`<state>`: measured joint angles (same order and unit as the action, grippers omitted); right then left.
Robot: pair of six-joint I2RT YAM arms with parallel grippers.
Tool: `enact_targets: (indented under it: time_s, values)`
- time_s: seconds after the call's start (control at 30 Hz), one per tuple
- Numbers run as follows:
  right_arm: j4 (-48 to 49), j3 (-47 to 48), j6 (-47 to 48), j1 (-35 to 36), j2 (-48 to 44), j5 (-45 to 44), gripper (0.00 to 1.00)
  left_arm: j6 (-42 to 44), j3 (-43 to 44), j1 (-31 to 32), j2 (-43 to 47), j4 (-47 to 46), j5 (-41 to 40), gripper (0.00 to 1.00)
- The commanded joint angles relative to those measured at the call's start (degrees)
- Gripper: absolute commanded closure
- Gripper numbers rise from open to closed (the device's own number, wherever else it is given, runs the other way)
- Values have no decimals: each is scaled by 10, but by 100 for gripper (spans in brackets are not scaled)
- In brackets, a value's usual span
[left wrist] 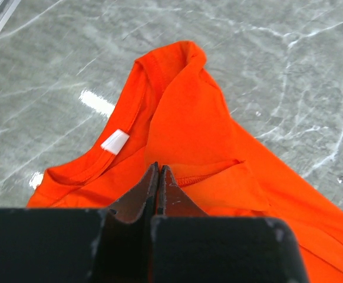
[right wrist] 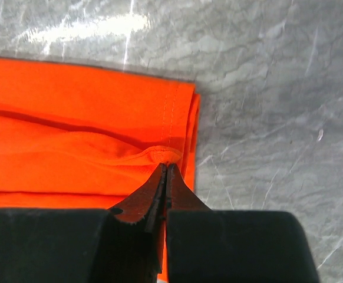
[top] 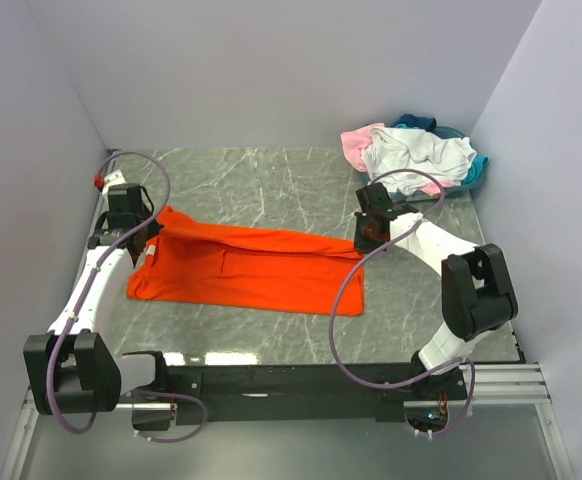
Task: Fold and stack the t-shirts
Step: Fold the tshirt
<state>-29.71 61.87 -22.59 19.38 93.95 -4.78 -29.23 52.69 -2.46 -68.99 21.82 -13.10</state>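
Watch the orange t-shirt (top: 251, 272), which lies lengthwise across the bench (top: 271, 185), partly folded, with a pinch at each end.

At its left end the bite is thin. It sits just short of the collar (left wrist: 160, 65) and the white label (left wrist: 115, 141), and it may catch only the upper layer. If you lift there, the layer underneath could stay behind and drag the fold crooked. At its right end the cloth puckers at the very edge, so a pull away from the shirt could let the hem slide free. If the arms rise unevenly, or draw apart, the stretched far edge may tear out of one grip. Keep clear of the heap of white, pink and teal t-shirts (top: 416, 155), well beyond the orange t-shirt's right end.

The left pincer (left wrist: 158, 168) is fully closed, with its tips pressed together on orange fabric by a seam at the shirt's collar end. The right pincer (right wrist: 165, 170) is likewise closed tight, gripping the gathered edge at the shirt's opposite end.
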Motion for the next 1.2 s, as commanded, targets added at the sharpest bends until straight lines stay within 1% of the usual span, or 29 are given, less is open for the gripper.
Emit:
enact_targets:
  time_s: [0.0,0.3,0.5,0.7,0.73,0.8,0.83,0.9,0.93,1.03,1.17]
  values:
    - [7,-10,-13,7,-39,-15,100,-13,-7,-8,23,3,-21,100]
    - [13,-39,-23,15,-40,-19,100,-39,-25,-29,24,14,-31,100]
    - [11,-48,-30,19,-30,-29,100,-46,-40,-38,27,16,-16,100]
    - [-1,-52,-41,20,-29,-40,100,-67,-65,-41,51,21,-28,100]
    - [-6,-51,-43,20,-24,-41,97,-69,-70,-43,52,21,-28,100]
    - [-20,-48,-50,22,-21,-45,87,-74,-73,-42,51,21,-20,100]
    - [-23,-48,-52,22,-25,-46,79,-75,-79,-43,52,17,-15,100]
    - [-28,-51,-55,22,-36,-50,72,-77,-86,-43,52,5,8,100]
    - [-30,-50,-56,22,-48,-50,66,-77,-93,-43,54,1,16,100]
    - [-37,-40,-57,23,-71,-59,64,-72,-105,-42,58,-21,45,100]
    - [-28,-7,-38,29,-85,-58,64,-72,-108,-42,60,-19,44,100]
